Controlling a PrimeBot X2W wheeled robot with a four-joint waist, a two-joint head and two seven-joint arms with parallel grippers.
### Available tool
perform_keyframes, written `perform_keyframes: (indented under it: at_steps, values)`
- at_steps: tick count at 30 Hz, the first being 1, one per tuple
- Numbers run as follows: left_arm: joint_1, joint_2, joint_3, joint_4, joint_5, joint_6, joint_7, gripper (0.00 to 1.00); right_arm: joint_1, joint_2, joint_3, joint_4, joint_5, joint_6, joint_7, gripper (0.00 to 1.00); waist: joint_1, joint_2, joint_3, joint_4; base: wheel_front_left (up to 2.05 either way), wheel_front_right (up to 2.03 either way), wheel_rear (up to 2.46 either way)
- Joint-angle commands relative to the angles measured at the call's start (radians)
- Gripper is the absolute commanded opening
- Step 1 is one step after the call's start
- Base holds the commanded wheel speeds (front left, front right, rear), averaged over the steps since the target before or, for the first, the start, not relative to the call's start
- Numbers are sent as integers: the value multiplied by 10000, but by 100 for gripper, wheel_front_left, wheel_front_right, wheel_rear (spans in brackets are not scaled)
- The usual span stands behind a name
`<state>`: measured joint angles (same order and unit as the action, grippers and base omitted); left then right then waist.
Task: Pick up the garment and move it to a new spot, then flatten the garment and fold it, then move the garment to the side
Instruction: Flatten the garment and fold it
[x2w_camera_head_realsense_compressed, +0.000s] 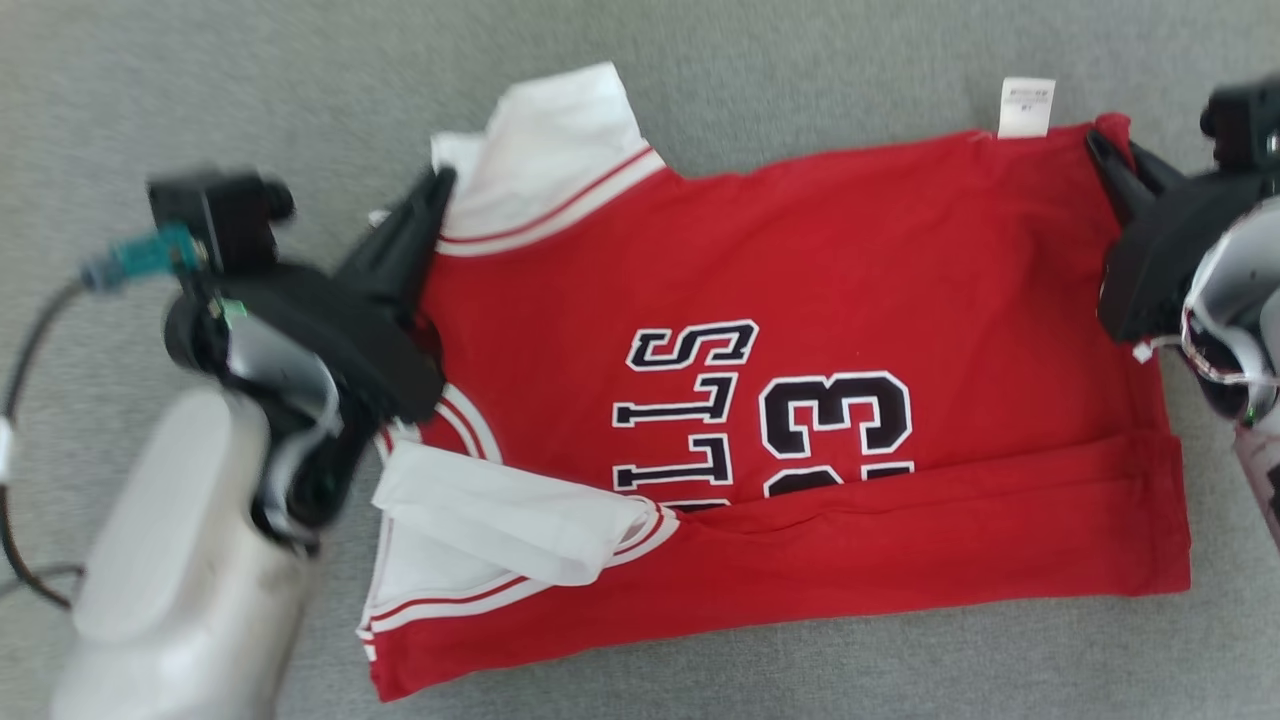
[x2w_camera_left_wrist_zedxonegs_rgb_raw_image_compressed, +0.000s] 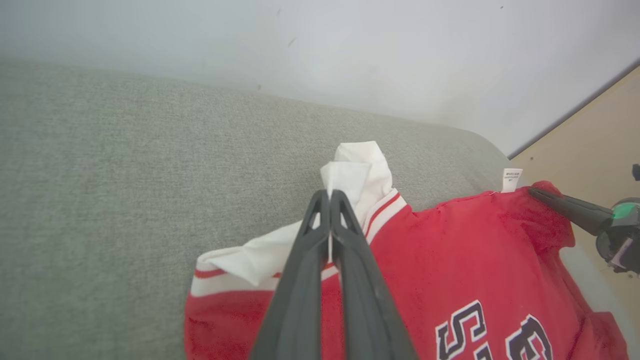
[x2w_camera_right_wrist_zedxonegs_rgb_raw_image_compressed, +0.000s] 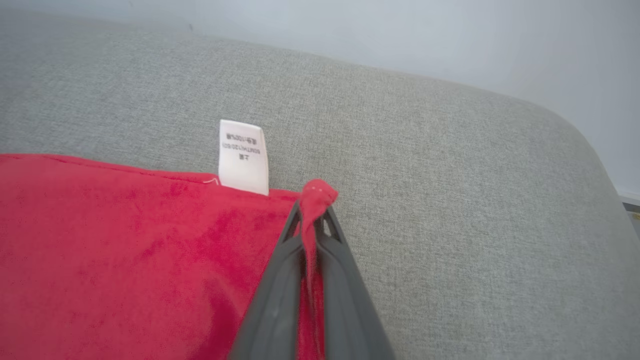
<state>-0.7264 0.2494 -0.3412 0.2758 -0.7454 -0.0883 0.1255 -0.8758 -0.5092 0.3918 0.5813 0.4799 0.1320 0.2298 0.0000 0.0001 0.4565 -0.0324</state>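
- On the grey sofa cushion (x2w_camera_head_realsense_compressed: 250, 90), the red jersey (x2w_camera_head_realsense_compressed: 800, 300) is lying spread out.
- At ten o'clock, the left gripper (x2w_camera_head_realsense_compressed: 437, 195) is clamping its white sleeve (x2w_camera_head_realsense_compressed: 545, 150) between closed jaws.
- At two o'clock, the right gripper (x2w_camera_head_realsense_compressed: 1103, 152) is pinching its hem corner (x2w_camera_right_wrist_zedxonegs_rgb_raw_image_compressed: 317, 192), jaws together.

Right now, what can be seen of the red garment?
The garment is a red soft-knit jersey with white, red-striped sleeves and black-and-white lettering, partly covered by a folded-up long edge. It lies spread, somewhat rumpled, on the grey upholstery. A white label sticks out from one edge. The left gripper pinches its white sleeve fabric; the right gripper pinches a red corner beside the label.
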Motion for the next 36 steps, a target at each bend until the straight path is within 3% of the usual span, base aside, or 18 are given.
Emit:
perform_keyframes:
  at_steps: [1, 8, 12, 20, 36]
  values:
    - [171, -19, 27, -108, -15, -5, -114, 0, 129, -36, -22, -30, -69, -27, -142, 0, 0, -1, -512, 328, 0, 0, 0]
    - [2098, -244, -67, -1392, -100, 322, -837, 0, 1252, -183, -119, 347, -789, -27, -1894, 0, 0, -1, -1286, 537, 0, 0, 0]
    - [2949, -204, -262, -1748, 137, 615, -932, 0, 1647, -309, 5, 737, -1074, -27, -2354, 0, 0, -1, -1605, 622, 0, 0, 0]
    - [4468, -271, -539, -2375, 32, 986, -987, 0, 2181, -509, 445, 1073, -1447, -27, -2338, 0, 0, -1, -2064, 640, 0, 0, 0]
    - [6607, -163, -680, -3503, -510, 1594, -630, 0, 3100, -1349, 1527, 605, -899, -27, -1690, 0, 0, -1, -2569, 805, 0, 0, 0]
